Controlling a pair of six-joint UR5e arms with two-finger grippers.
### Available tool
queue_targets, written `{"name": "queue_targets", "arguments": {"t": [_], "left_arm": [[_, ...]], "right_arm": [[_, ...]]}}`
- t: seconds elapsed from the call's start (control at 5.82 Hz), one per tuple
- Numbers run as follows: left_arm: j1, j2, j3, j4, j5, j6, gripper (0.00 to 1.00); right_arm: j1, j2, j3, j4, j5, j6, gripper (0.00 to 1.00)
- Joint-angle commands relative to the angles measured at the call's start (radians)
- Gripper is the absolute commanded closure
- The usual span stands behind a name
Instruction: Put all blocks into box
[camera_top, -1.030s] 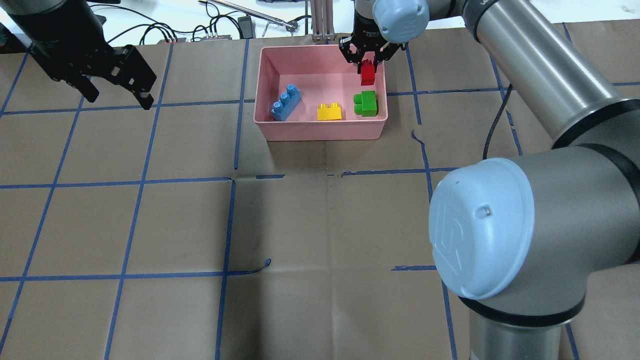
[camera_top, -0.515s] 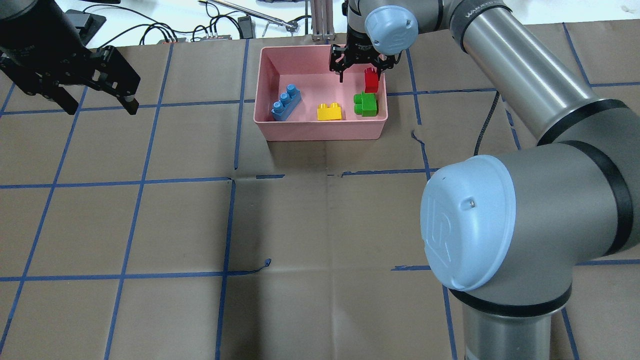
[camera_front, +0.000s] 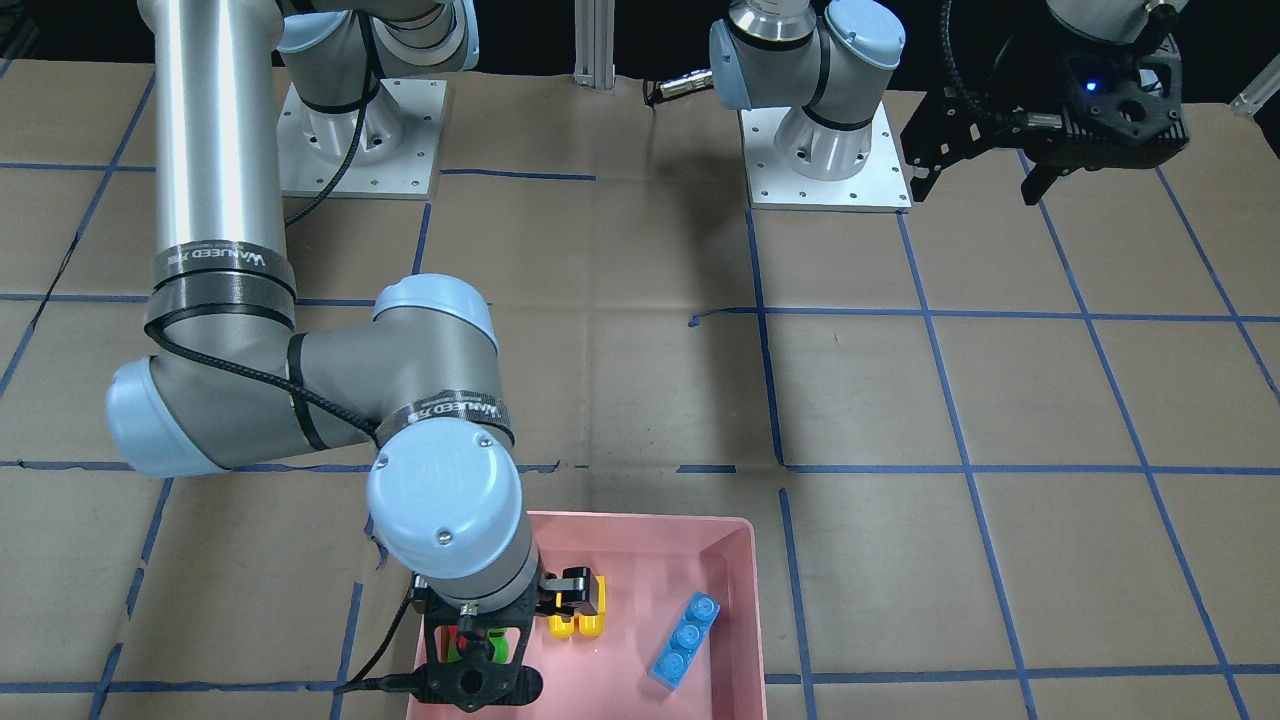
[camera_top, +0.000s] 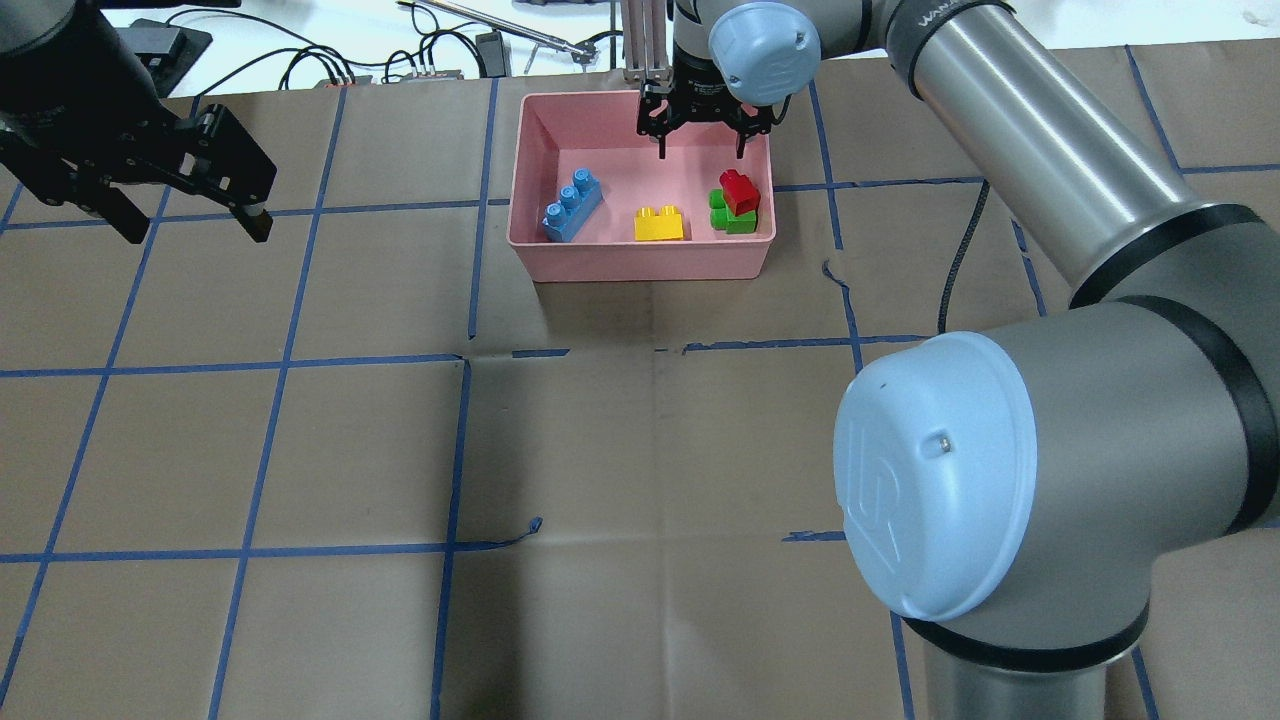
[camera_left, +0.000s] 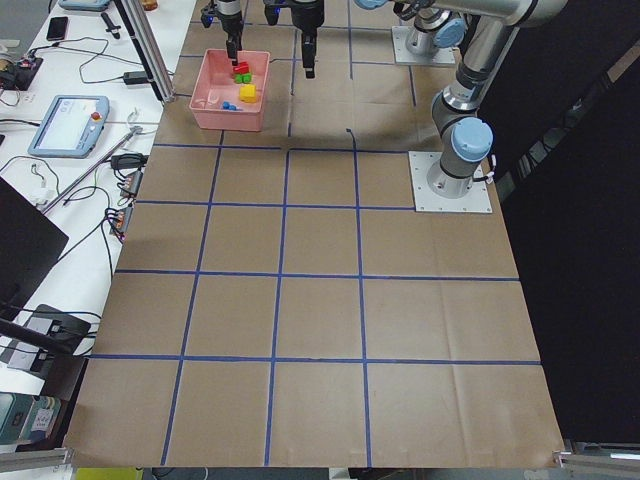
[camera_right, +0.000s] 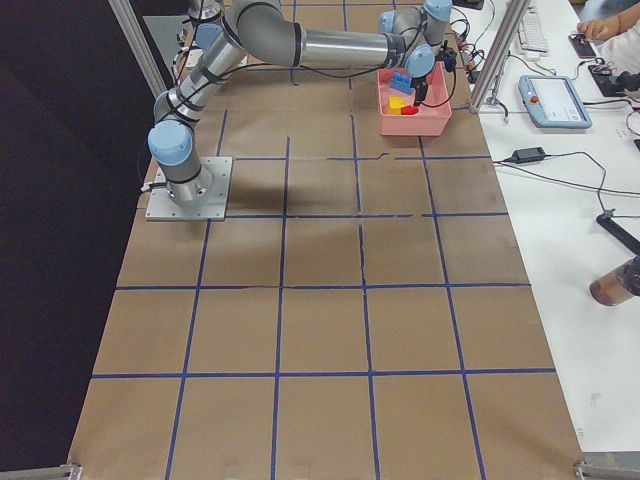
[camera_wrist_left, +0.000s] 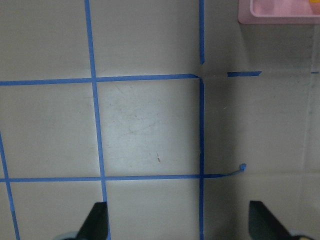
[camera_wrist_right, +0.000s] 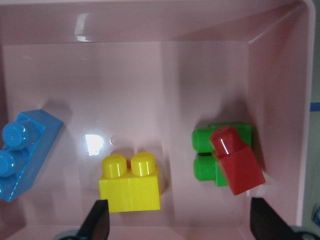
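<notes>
The pink box (camera_top: 640, 262) stands at the table's far middle. In it lie the blue block (camera_top: 573, 205), the yellow block (camera_top: 659, 223) and the green block (camera_top: 735, 222). The red block (camera_top: 740, 192) rests tilted on top of the green one. My right gripper (camera_top: 700, 148) is open and empty above the box's far side. The right wrist view shows the blue (camera_wrist_right: 25, 150), yellow (camera_wrist_right: 130, 185), green (camera_wrist_right: 205, 155) and red (camera_wrist_right: 237, 162) blocks below its spread fingers. My left gripper (camera_top: 195, 232) is open and empty over bare table at the far left.
Cables and electronics (camera_top: 420, 60) lie beyond the far table edge, with an aluminium post (camera_top: 645, 40) behind the box. Blue tape lines grid the brown paper. The left wrist view shows only a box corner (camera_wrist_left: 280, 12) and paper.
The right gripper let go of the red block, which dropped onto the green one, and the gripper shifted left over the box. The left gripper moved left.
</notes>
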Motion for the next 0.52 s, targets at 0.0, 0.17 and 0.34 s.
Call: {"name": "queue_targets", "arguments": {"t": [0.0,0.17,0.34], "left_arm": [[0.0,0.002,-0.001,0.001,-0.007,0.0,0.01],[0.002,0.002,-0.002,0.0,-0.008,0.0,0.01],[0.002,0.002,-0.001,0.0,-0.001,0.002,0.01]], "right_arm": [[-0.001,-0.054,-0.003,0.072,-0.005,0.004,0.0],[-0.04,-0.124,0.005,0.152,-0.015,-0.051,0.0],[-0.121,-0.19,0.014,0.224,-0.014,-0.121,0.0]]}}
